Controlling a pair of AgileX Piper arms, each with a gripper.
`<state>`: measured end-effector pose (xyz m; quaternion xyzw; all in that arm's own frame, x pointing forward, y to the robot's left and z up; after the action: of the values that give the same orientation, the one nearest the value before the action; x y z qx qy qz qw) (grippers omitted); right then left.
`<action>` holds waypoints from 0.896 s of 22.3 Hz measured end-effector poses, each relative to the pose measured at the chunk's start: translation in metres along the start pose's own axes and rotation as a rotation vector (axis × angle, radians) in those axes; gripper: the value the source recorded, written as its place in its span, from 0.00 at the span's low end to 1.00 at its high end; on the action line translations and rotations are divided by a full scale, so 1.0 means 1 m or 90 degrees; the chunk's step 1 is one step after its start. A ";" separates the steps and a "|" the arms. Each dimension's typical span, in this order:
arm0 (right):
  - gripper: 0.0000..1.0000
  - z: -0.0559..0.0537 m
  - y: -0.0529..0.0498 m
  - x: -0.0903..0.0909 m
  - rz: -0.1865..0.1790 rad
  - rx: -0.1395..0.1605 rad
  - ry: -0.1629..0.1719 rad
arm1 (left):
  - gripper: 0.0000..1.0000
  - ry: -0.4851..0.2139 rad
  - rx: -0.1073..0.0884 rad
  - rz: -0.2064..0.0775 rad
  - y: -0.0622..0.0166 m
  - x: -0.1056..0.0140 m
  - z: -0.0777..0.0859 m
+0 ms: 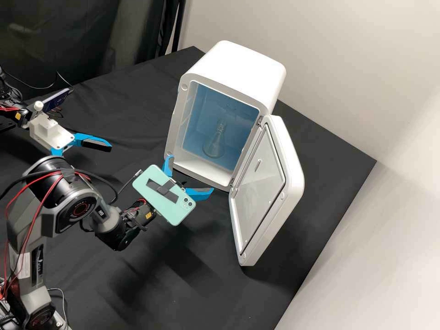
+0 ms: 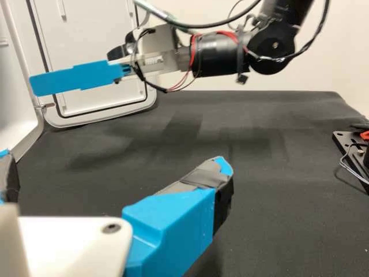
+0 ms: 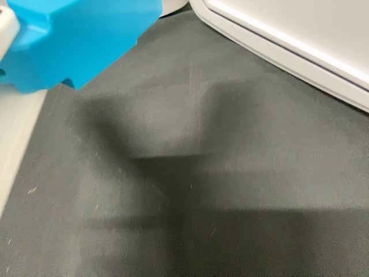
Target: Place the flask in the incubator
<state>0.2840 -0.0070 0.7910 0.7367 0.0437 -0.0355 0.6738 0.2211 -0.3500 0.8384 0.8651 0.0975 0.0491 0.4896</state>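
The white incubator (image 1: 238,68) stands at the back of the bench with its door (image 1: 266,192) swung open to the right. A clear glass flask (image 1: 216,140) stands upright on the floor of its blue interior. My right gripper (image 1: 190,176) hangs open just in front of the incubator's lower lip, apart from the flask, holding nothing. One of its blue fingers (image 2: 75,78) shows against the door (image 2: 86,52), and another finger (image 3: 81,34) hangs above the mat by the door's edge (image 3: 288,40). My left gripper (image 1: 82,147) is open and empty, far to the left over the mat (image 2: 115,164).
A mint-green phone (image 1: 165,195) is strapped to the right arm's wrist. A black bracket with cables (image 2: 351,147) lies on the mat off to one side. The bench edge (image 1: 330,238) runs close behind the open door. Bare black mat lies between the arms.
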 end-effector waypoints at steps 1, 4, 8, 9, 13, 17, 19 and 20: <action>1.00 0.000 0.001 -0.003 0.002 0.000 0.000 | 1.00 0.000 0.000 -0.001 -0.0005 0.000 0.000; 1.00 -0.005 0.000 -0.014 -0.003 -0.004 0.023 | 1.00 0.000 0.001 0.002 0.0006 -0.002 0.001; 1.00 -0.011 0.000 -0.029 -0.012 -0.007 0.037 | 1.00 0.000 0.001 0.002 0.0007 -0.002 0.001; 1.00 -0.012 0.000 -0.033 -0.016 -0.004 0.040 | 1.00 0.000 0.001 0.002 0.0007 -0.002 0.001; 1.00 -0.017 0.001 -0.047 -0.010 -0.006 0.049 | 1.00 -0.001 0.002 0.006 0.0020 -0.003 0.001; 1.00 -0.023 0.002 -0.060 0.008 -0.016 0.054 | 1.00 0.002 0.002 0.006 0.0020 -0.004 0.001; 1.00 -0.028 0.003 -0.065 0.018 -0.029 0.063 | 1.00 0.005 0.002 0.010 0.0033 -0.005 0.000; 1.00 -0.030 0.004 -0.068 0.027 -0.029 0.066 | 1.00 0.005 0.002 0.011 0.0038 -0.005 0.000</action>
<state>0.2166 0.0215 0.8049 0.7230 0.0636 0.0177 0.6877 0.2168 -0.3526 0.8419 0.8666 0.0920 0.0569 0.4871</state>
